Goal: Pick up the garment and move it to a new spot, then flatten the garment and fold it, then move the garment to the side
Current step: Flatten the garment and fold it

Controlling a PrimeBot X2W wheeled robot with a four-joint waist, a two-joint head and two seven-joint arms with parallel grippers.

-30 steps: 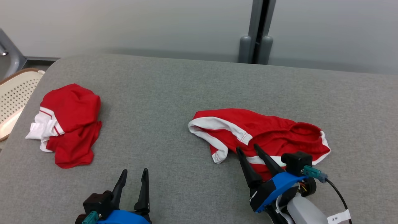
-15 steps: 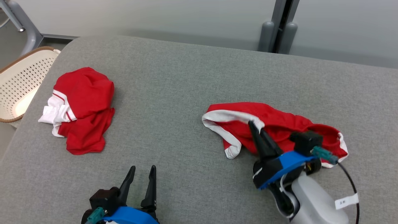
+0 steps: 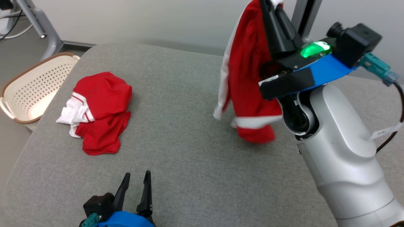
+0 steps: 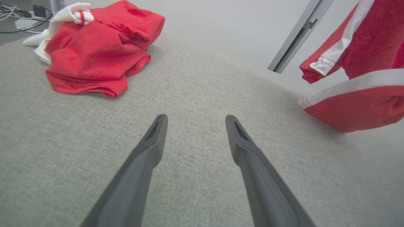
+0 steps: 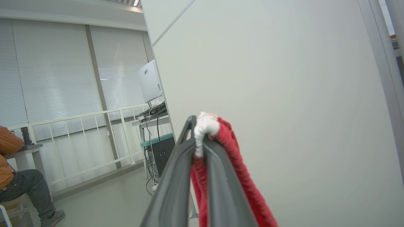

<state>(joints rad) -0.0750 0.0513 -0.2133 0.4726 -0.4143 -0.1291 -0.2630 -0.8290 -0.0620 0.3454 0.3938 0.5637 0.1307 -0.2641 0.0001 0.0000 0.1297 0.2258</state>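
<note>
Right end effector (image 5: 198, 132) clamped on red garment (image 3: 249, 78) at its white trim, held high; cloth hangs over grey padded surface (image 3: 189, 176). Left end effector (image 3: 137, 174) spread, empty (second red garment (image 3: 101, 110) crumpled nearby).

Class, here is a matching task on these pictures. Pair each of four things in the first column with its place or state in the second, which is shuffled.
Column one
1. left claw
2. right claw
3. crumpled red garment
4. perforated basket

Column two
A. lies on the grey padded surface
B. open, holding nothing
C. stands beyond the surface's left edge
D. shut on the hanging red garment

Pairs: 1-B, 2-D, 3-A, 4-C
</note>
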